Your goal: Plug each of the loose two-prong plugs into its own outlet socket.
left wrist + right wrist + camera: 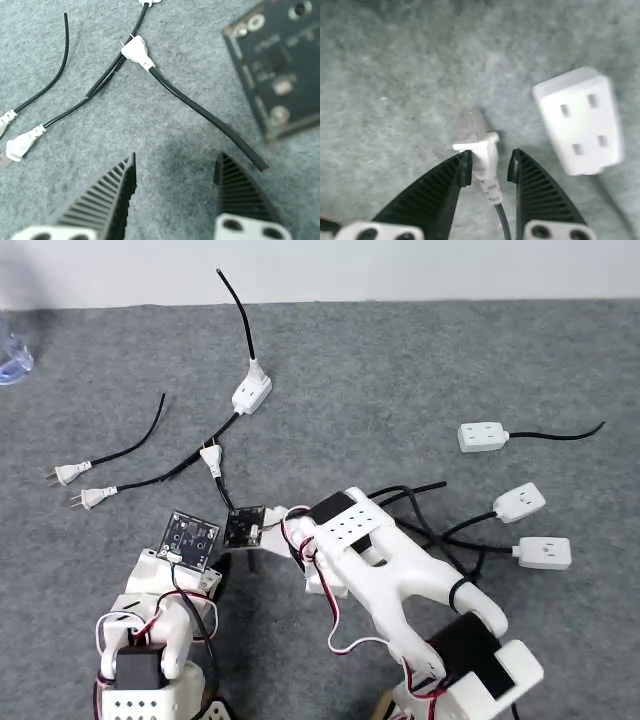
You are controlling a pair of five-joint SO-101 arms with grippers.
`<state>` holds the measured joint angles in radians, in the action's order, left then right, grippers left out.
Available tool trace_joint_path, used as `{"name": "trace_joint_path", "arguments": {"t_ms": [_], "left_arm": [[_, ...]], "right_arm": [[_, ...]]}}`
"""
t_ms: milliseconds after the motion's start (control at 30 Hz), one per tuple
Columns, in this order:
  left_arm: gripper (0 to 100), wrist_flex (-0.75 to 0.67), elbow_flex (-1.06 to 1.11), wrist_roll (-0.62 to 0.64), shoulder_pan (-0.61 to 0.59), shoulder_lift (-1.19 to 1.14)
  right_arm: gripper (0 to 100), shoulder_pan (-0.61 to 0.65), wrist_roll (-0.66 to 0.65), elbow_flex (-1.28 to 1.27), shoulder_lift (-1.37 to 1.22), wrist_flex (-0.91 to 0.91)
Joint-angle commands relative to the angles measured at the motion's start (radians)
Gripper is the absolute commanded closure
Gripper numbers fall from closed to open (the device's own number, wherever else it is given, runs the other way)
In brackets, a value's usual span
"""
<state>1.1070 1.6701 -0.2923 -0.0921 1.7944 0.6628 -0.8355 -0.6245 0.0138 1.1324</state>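
Overhead: grey carpet (400, 360). The middle plug (211, 457) lies loose, prongs pointing far, just near-left of the far outlet (251, 390). At left lie the far-left plug (66, 474) and the near-left plug (92, 498). The three right outlets (519, 502) sit well apart at right.

Left wrist: left gripper (176, 159) over carpet, jaws wide, holding nothing. The middle plug and its black cord (200, 112) lie beyond the tips, with the right arm's camera board (275, 65) to the right.

Right wrist: right gripper (491, 153), jaws a narrow gap apart. Another plug lies on the carpet in line with that gap, an outlet just beside it.
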Motion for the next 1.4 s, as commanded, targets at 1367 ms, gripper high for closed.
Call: {"name": "trace_joint_path", "arguments": {"t_ms": [1367], "left_arm": [[76,-0.305,0.015,0.037,0.037,0.003]], "right_arm": [[99.1,-0.211,0.376,0.439,0.278,0.343]]}}
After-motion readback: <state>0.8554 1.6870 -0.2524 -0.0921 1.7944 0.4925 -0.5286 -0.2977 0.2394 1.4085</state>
